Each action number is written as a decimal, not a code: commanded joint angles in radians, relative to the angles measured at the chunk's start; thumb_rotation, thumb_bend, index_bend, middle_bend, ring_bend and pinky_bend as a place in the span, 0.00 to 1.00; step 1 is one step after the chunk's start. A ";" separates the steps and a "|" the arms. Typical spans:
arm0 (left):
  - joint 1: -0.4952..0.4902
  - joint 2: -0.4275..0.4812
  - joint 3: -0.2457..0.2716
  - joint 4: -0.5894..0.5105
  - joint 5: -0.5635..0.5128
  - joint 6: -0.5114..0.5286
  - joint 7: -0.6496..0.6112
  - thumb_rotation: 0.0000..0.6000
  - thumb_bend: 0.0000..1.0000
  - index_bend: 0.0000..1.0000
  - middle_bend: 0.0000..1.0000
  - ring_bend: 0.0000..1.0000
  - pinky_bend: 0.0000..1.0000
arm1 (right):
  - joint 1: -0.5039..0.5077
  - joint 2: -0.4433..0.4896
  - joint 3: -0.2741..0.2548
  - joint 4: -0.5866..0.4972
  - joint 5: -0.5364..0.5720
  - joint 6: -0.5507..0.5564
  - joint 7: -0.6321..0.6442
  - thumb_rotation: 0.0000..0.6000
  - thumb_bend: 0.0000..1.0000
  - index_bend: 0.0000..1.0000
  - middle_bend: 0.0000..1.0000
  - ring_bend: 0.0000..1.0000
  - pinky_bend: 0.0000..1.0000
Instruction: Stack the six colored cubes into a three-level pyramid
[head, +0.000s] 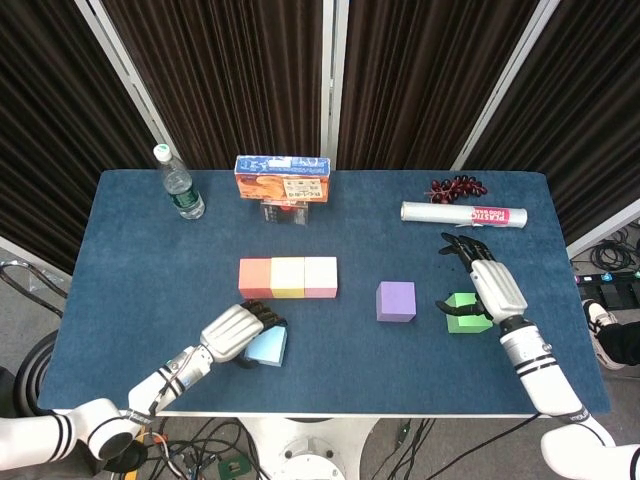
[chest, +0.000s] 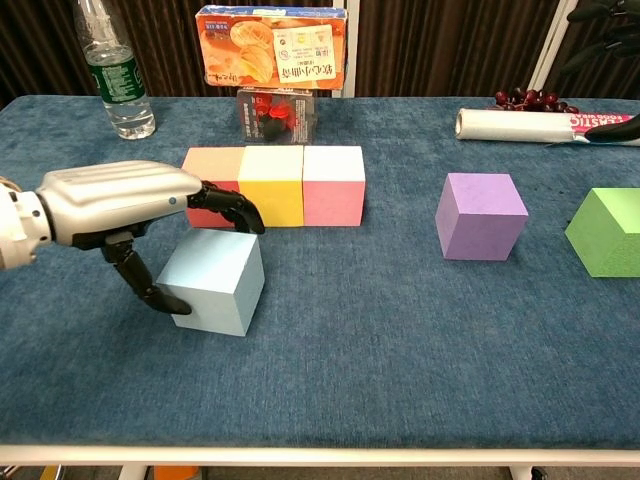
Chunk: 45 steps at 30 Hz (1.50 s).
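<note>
A red (head: 255, 278), a yellow (head: 288, 278) and a pink cube (head: 321, 277) stand touching in a row mid-table. A light blue cube (chest: 213, 281) sits in front of the red one. My left hand (chest: 118, 202) straddles it: the thumb (chest: 160, 297) is at its front face and the fingers (chest: 234, 208) arch over its far top edge. The cube rests on the table. A purple cube (head: 396, 301) stands alone to the right. Further right my right hand (head: 492, 286) hovers open over the green cube (head: 464, 314); the chest view shows this cube (chest: 607, 232) and only dark fingertips (chest: 612, 127).
Along the back of the blue table (head: 150, 260) stand a water bottle (head: 180, 186), an orange cracker box (head: 283, 179) on a small clear pack (head: 283, 211), a bunch of dark grapes (head: 456, 187) and a roll of plastic wrap (head: 463, 214).
</note>
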 joint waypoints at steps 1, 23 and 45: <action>0.008 -0.024 -0.001 0.020 0.006 0.030 -0.031 1.00 0.13 0.30 0.47 0.37 0.20 | -0.005 0.002 0.003 0.005 -0.005 0.003 0.011 1.00 0.10 0.00 0.22 0.00 0.00; -0.014 0.159 -0.233 -0.163 -0.283 0.104 -0.086 1.00 0.13 0.31 0.51 0.42 0.23 | -0.053 0.062 0.022 -0.023 -0.034 0.061 0.047 1.00 0.10 0.00 0.22 0.00 0.00; -0.215 0.083 -0.257 0.009 -0.503 -0.073 0.140 1.00 0.13 0.31 0.51 0.42 0.23 | -0.082 0.076 0.024 -0.049 -0.027 0.086 0.031 1.00 0.10 0.00 0.22 0.00 0.00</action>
